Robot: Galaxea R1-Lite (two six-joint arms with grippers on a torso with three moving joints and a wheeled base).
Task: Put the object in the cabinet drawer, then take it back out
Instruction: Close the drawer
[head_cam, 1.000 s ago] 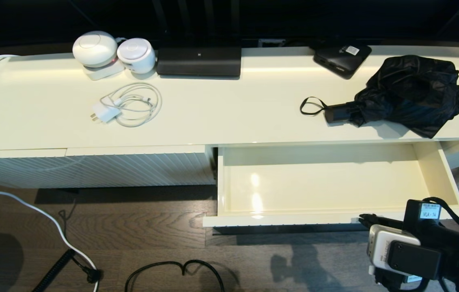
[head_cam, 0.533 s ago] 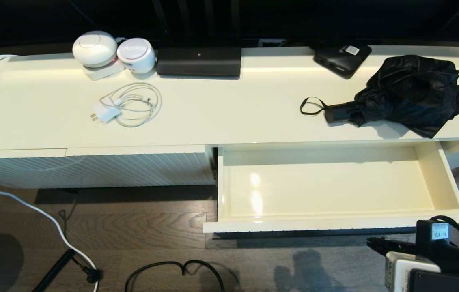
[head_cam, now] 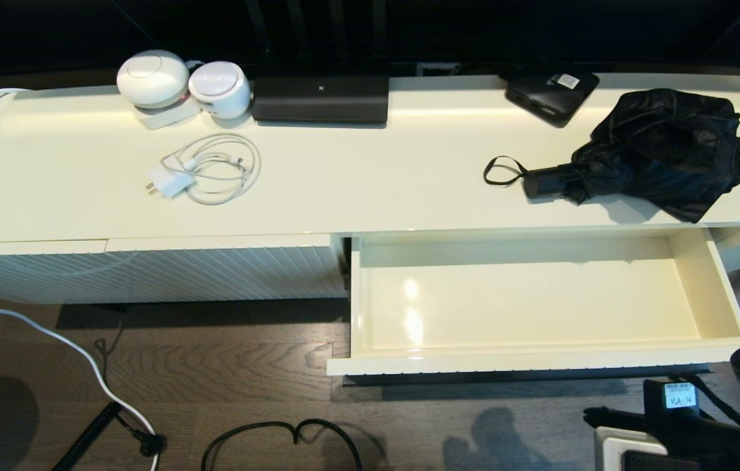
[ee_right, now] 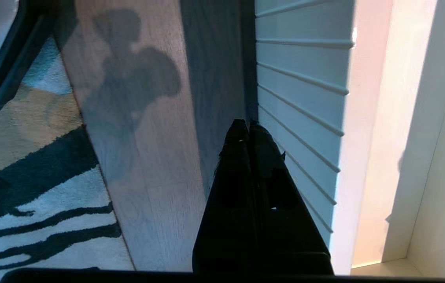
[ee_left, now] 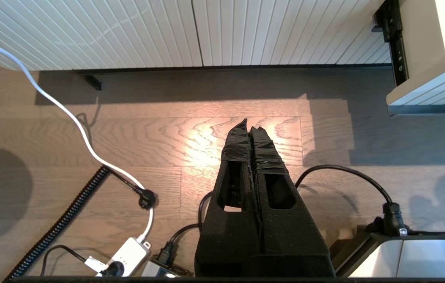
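Umbrella point(head_cam: 657, 154) lies at counter's point(head_cam: 356, 176) right end, above the open, bare drawer point(head_cam: 527, 353). Fabric looks loose and slippery; the stiff handle point(head_cam: 543, 183) seems the surest hold. Right gripper point(ee_right: 244, 125) beside drawer front, fingers closed, empty. Left gripper point(ee_left: 250, 127) parked over floor, fingers closed.

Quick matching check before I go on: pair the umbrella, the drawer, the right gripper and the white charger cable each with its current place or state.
Column one:
1. umbrella
2. drawer
3. right gripper
4. charger cable

Column two:
A. pulled open, nothing inside
B. shut, beside the drawer's ribbed front
C. coiled on the cabinet top's left part
D. lying on the cabinet top's right end

Pairs: 1-D, 2-A, 3-B, 4-C
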